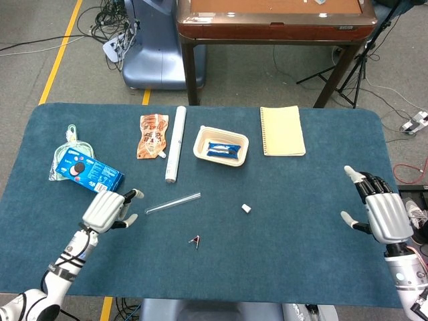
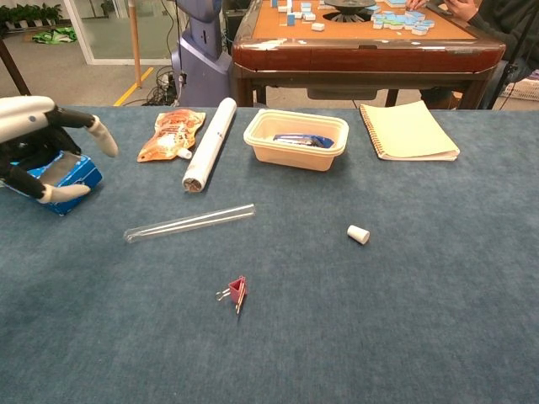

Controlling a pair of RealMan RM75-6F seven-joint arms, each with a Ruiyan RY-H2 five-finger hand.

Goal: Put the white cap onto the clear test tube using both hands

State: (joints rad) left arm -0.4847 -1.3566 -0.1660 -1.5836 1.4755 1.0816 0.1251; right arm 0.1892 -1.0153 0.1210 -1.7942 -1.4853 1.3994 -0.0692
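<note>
The clear test tube (image 1: 173,203) (image 2: 189,223) lies on its side on the blue table, left of centre. The small white cap (image 1: 246,208) (image 2: 358,234) lies loose to its right. My left hand (image 1: 107,208) (image 2: 42,147) hovers just left of the tube's near end, fingers apart and holding nothing. My right hand (image 1: 379,212) stays open at the table's right edge, far from the cap; the chest view does not show it.
A red binder clip (image 1: 195,240) (image 2: 235,292) lies in front of the tube. A blue snack box (image 1: 89,173), an orange packet (image 1: 152,136), a white roll (image 1: 176,143), a food tray (image 1: 221,146) and a notebook (image 1: 281,130) fill the far half.
</note>
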